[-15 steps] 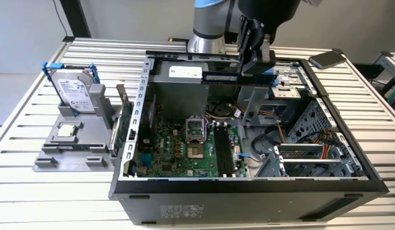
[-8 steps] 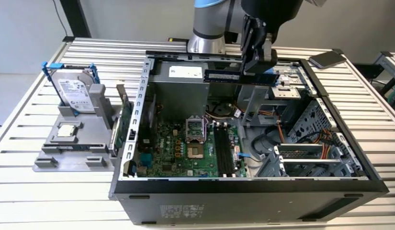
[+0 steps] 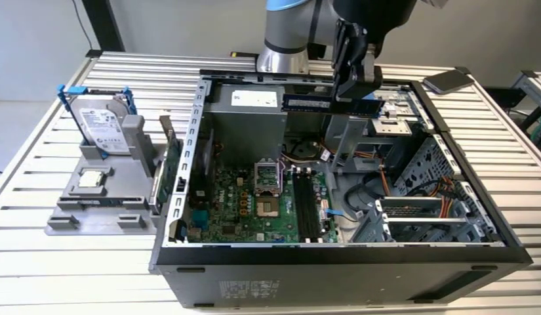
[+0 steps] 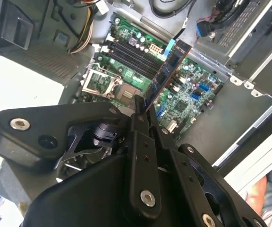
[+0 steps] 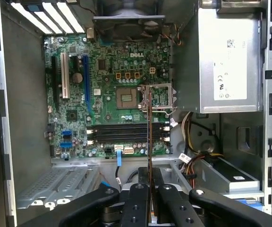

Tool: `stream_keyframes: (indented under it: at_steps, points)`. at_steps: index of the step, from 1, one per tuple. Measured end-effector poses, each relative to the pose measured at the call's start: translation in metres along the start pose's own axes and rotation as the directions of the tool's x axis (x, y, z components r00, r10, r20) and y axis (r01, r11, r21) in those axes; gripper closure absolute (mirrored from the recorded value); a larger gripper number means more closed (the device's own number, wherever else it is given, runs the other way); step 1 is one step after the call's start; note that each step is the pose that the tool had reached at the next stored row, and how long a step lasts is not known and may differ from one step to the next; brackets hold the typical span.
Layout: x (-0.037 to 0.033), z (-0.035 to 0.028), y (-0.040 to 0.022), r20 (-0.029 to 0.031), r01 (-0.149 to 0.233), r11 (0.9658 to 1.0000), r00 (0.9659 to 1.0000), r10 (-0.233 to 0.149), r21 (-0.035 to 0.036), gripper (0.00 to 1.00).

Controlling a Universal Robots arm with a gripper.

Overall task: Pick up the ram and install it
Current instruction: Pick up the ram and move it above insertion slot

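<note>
Scene: slatted table (image 3: 42, 275) bearing open computer case (image 3: 340, 279), side panel off. Inside, on case floor, motherboard (image 5: 107, 85); its black memory slots (image 5: 126, 134) appear empty. Above case, gripper (image 3: 356, 97), fingers clamped on ram (image 3: 307, 103). Stick held in air, well apart from slots, seemingly crosswise to them. Judged step: pickup done, install not yet done. Seating calls for stick's length turned along a slot, edge over it, then straight press down.

ram (image 3: 309, 103): one is being gripped
hand (image 3: 353, 95): one is gripping
computer case (image 3: 340, 275): one is lying
motherboard (image 5: 107, 101): one is lying
hard drive (image 3: 104, 128): one is standing
power supply (image 5: 221, 42): one is sitting
</note>
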State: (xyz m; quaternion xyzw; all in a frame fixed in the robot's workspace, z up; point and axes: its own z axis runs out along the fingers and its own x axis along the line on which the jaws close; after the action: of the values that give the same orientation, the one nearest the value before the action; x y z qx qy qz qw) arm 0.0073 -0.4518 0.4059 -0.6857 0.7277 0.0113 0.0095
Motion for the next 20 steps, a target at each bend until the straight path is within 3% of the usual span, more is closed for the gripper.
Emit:
stream_keyframes:
  at_steps: [1, 12, 20]
  points:
    - [0.0000, 0.0000, 0.0000, -0.0026, 0.000, 1.0000, 1.0000, 0.000, 0.0002, 1.00]
    - [0.0000, 0.0000, 0.0000, -0.0052, -0.001, 1.0000, 1.0000, 0.001, 0.0004, 1.00]
    - [0.0000, 0.0000, 0.0000, -0.0048, -0.068, 0.9977, 0.9977, 0.068, 0.0022, 1.00]
